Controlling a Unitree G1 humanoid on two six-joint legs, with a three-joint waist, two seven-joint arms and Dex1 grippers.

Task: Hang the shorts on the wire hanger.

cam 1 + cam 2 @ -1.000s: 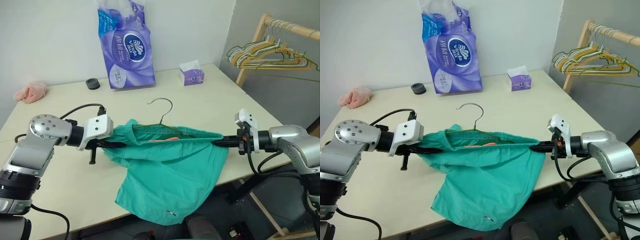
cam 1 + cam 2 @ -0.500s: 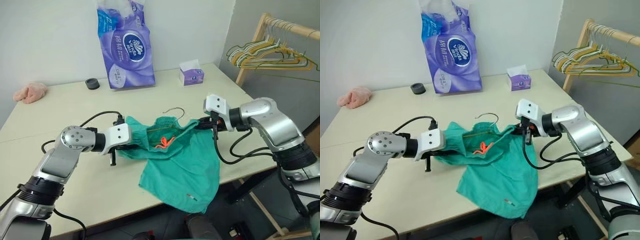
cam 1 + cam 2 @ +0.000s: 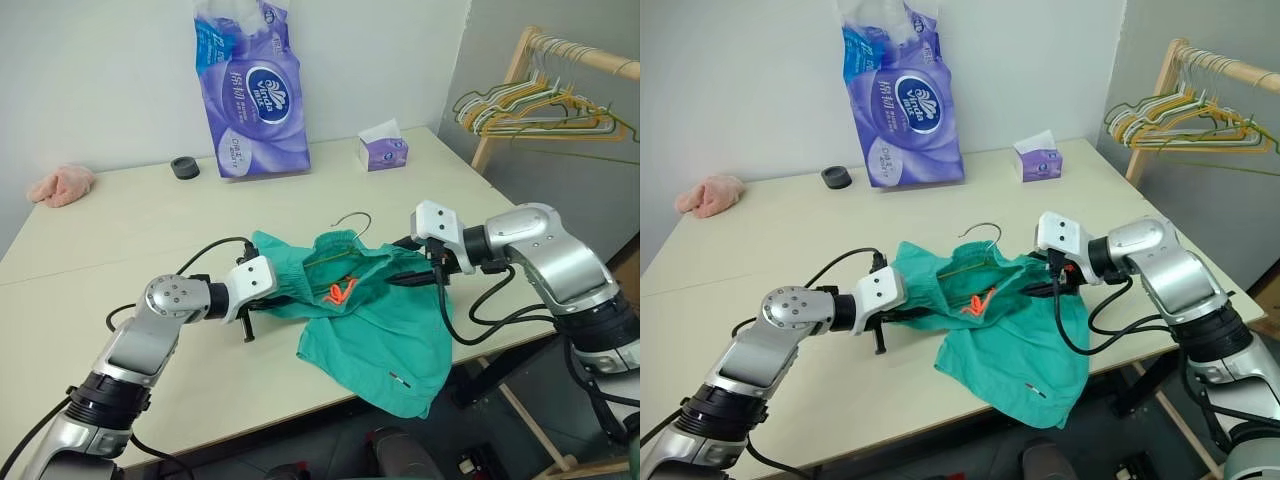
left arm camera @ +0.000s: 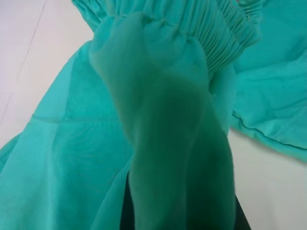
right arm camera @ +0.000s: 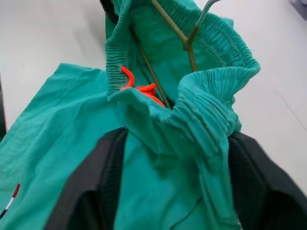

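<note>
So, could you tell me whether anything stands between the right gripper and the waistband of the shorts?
Nothing visible does. The right gripper stands open with the bunched waistband of the shorts lying between its fingers. The wire hanger sits farther inside the waist opening, beyond that fold.

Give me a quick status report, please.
Left gripper shut on teal cloth shorts. Right gripper open, waistband between fingers. Olive wire hanger inside waist. Nothing in the way.

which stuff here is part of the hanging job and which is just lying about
Job:
- teal-green cloth shorts
- thin olive-green wire hanger inside the waistband

Lying about:
- purple tissue pack
- small purple tissue box
- pink cloth lump
- black tape roll
- hangers on wooden rack
</note>
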